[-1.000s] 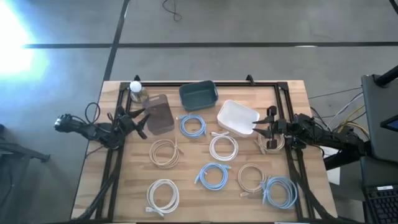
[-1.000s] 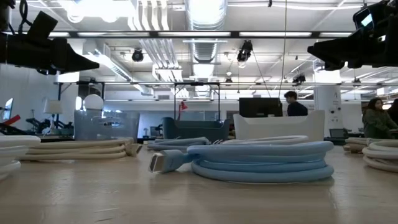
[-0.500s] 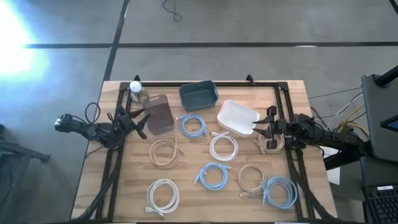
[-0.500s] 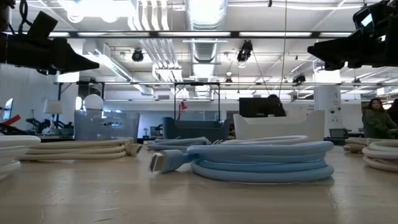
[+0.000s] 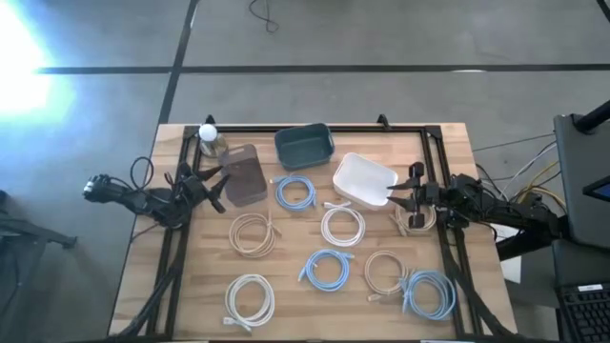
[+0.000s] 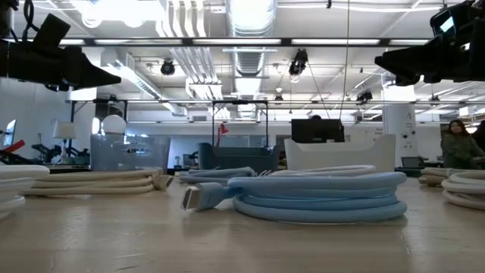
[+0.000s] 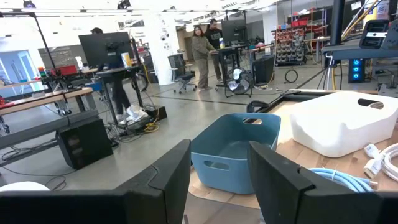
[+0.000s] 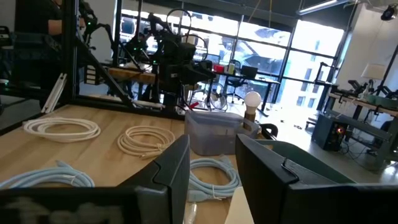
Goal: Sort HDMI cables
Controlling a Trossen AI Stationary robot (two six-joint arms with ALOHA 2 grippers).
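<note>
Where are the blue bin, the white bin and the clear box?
blue bin point(image 5: 304, 146), high view, its inner floor
white bin point(image 5: 364, 180), high view, its inner floor
clear box point(image 5: 245, 175), high view, middle of its top

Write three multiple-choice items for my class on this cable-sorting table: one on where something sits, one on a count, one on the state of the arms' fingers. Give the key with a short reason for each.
1. Where does the white bin sit?
A. Beside the blue bin, on the right arm's side
B. Stacked on the clear box
C. On the floor

2. How many light blue cables lie on the table?
A. One
B. Three
C. Six

3. What are the left gripper and right gripper doing?
A. Each grips a cable
B. Both hold bins
C. Both have open, empty fingers

Key:
1 A: the high view shows the white bin next to the blue bin, nearer the right arm.
2 B: light blue coils show at and.
3 C: both wrist views show a gap between the fingers with nothing in it.
</note>
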